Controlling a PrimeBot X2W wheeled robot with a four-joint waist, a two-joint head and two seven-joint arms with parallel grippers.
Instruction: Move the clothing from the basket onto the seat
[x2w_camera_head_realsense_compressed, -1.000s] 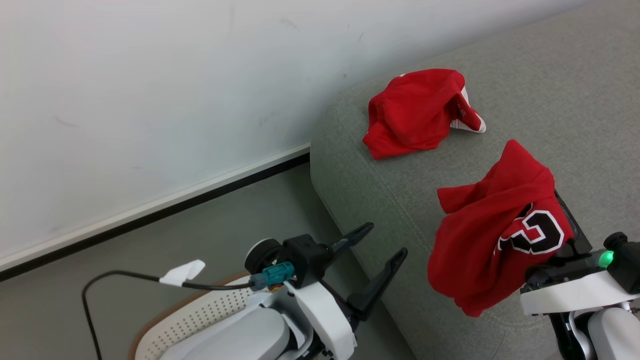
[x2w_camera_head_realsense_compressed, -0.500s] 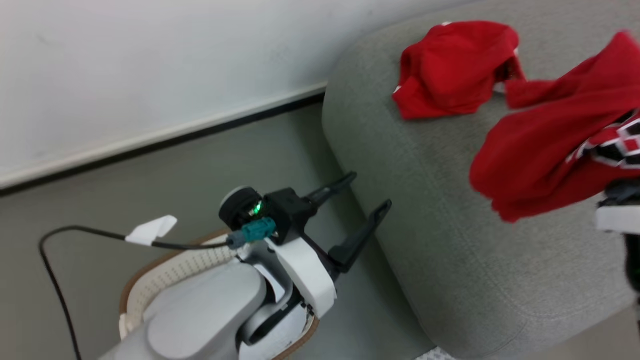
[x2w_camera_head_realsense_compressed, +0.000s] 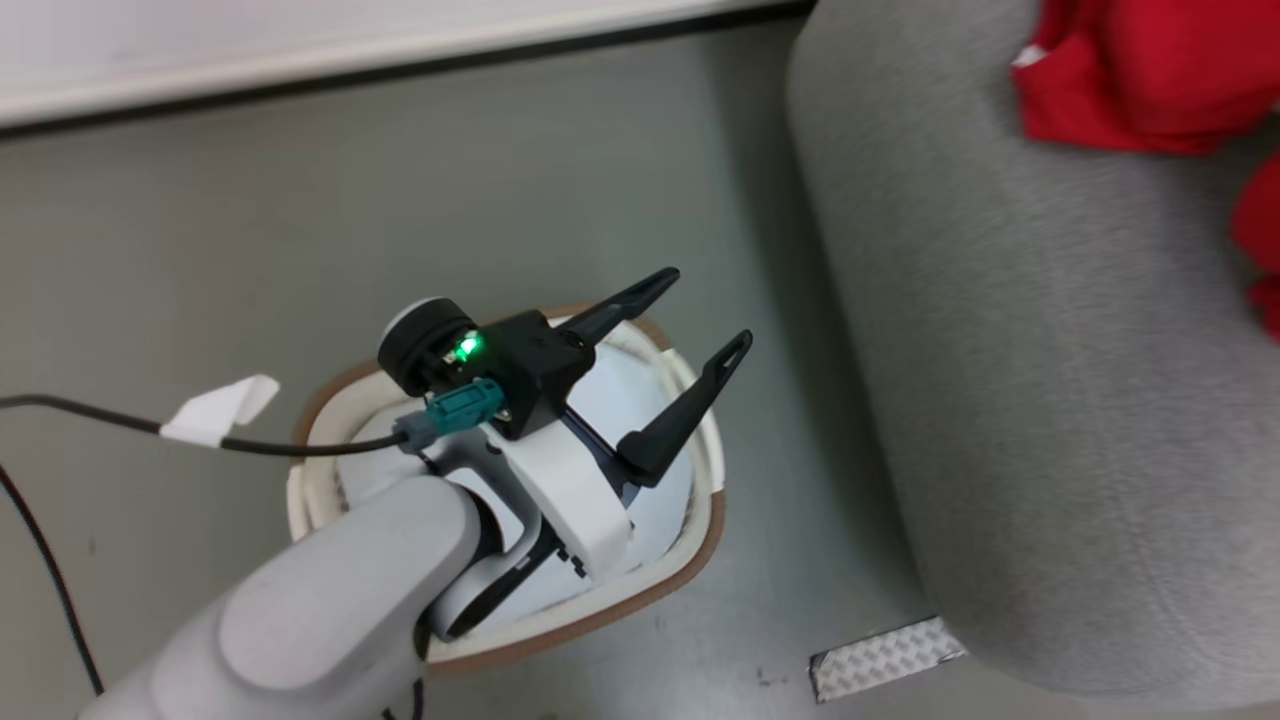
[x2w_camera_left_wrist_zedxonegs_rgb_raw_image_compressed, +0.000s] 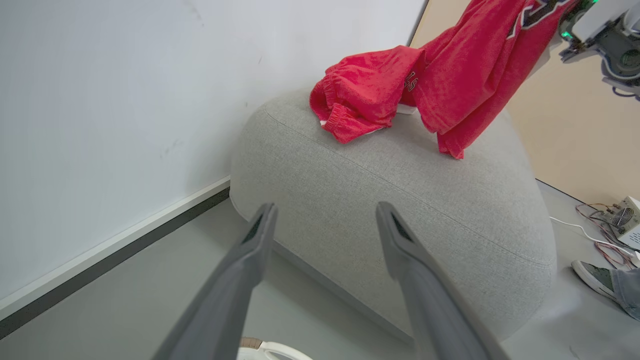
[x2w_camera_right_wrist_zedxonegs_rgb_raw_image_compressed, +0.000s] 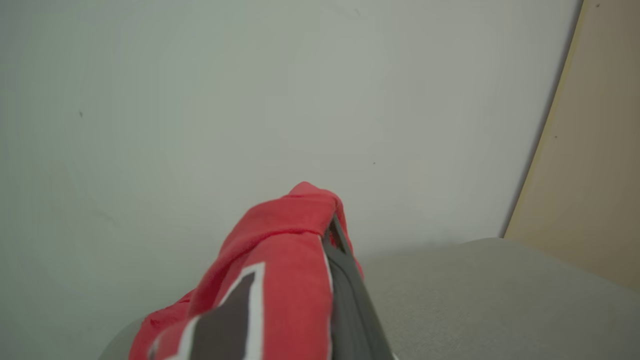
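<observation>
The left gripper (x2w_camera_head_realsense_compressed: 710, 306) hangs right over the basket (x2w_camera_head_realsense_compressed: 680, 575). Its two dark fingers are spread wide, with nothing between them. It is moving along, pointing nearly level. The basket sits on the floor under it, just beside the seat (x2w_camera_left_wrist_zedxonegs_rgb_raw_image_compressed: 450, 210), so the trip is short. The bit of the basket's inside past the arm looks white. The arm hides the rest, so I cannot tell if more clothes lie in there.

Ahead of the left gripper's fingers is the big grey seat. Further out, on its top, lies one red piece of clothing (x2w_camera_left_wrist_zedxonegs_rgb_raw_image_compressed: 360, 95), all crumpled. It is where it should be. Just beside it hangs a second red piece (x2w_camera_left_wrist_zedxonegs_rgb_raw_image_compressed: 470, 75), the one with black and white letters. The right gripper (x2w_camera_right_wrist_zedxonegs_rgb_raw_image_compressed: 327, 225) is pinched tight on this cloth and holds it up over the seat. I think it is about to lay it down there.

Now count: two grippers, two red pieces, one basket, one seat.
</observation>
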